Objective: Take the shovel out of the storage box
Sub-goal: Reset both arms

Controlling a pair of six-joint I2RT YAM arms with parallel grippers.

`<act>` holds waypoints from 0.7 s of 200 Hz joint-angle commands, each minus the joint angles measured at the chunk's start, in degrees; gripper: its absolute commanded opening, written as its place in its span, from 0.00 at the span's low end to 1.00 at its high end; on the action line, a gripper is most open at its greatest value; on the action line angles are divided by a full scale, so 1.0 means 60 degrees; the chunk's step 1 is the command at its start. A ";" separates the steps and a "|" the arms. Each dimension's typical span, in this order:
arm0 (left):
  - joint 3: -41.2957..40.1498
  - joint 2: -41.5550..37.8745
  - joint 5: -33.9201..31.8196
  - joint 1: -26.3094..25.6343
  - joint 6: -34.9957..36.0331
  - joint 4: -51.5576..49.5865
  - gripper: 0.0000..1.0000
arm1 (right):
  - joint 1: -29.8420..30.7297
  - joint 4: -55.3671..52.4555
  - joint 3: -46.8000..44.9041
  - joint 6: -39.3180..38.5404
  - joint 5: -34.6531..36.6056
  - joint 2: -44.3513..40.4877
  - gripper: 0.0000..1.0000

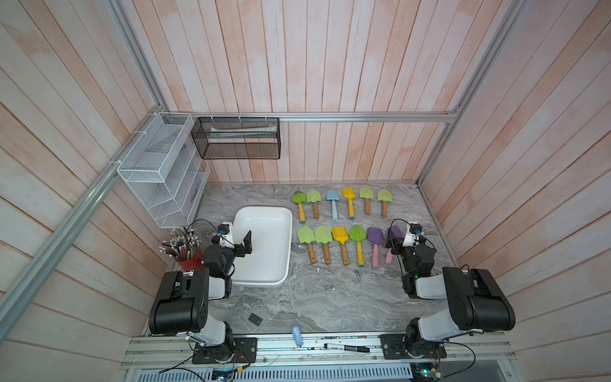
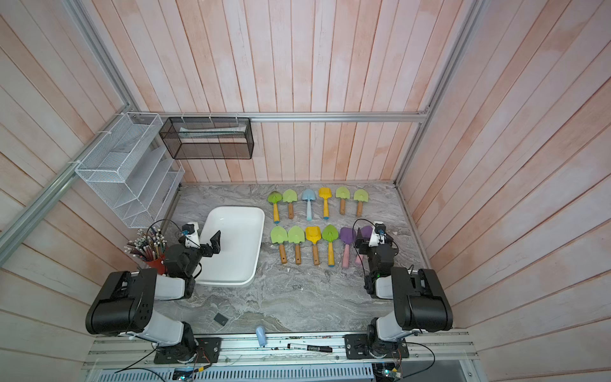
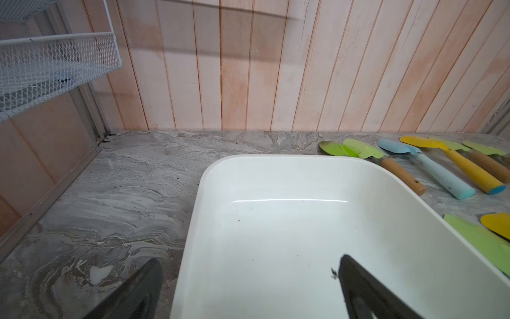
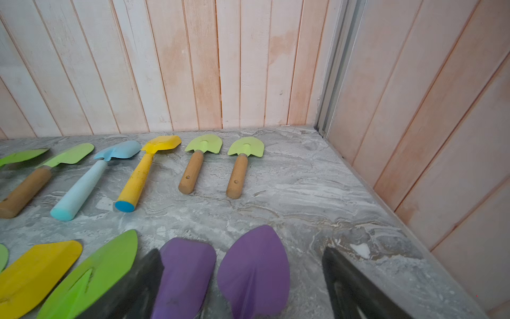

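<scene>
The white storage box [image 1: 268, 246] [image 2: 238, 246] [image 3: 276, 221] sits left of centre on the marble table, with only dark specks inside it. My left gripper [image 1: 245, 246] [image 2: 214, 244] [image 3: 249, 261] hangs open over the box's left rim, one finger outside the box and one inside. Several shovels lie in two rows to the right of the box. My right gripper [image 1: 395, 236] [image 2: 363, 236] [image 4: 241, 252] stands open low over the right end of the near row. Below it lie a pointed purple shovel [image 4: 254, 268] and a square purple shovel [image 4: 185, 268] [image 1: 374, 236], both with pink handles.
A white wire rack [image 1: 158, 172] and a black mesh basket [image 1: 236, 139] hang on the walls at the back left. A red cup of pencils [image 1: 188, 254] stands by the left arm. A small dark card [image 1: 255, 320], a blue object [image 1: 297, 335] and a marker [image 1: 347, 348] lie at the front edge.
</scene>
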 commanded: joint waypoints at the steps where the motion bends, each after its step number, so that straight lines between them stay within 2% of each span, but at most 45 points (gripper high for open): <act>1: 0.0160 -0.0034 -0.0086 -0.0048 0.0024 -0.0078 1.00 | -0.0044 -0.0332 0.0131 0.0038 -0.0059 0.0082 0.98; 140: 0.0232 -0.0020 -0.0269 -0.0136 0.0060 -0.0184 1.00 | -0.0044 -0.0390 0.0140 0.0063 -0.0036 0.0074 0.98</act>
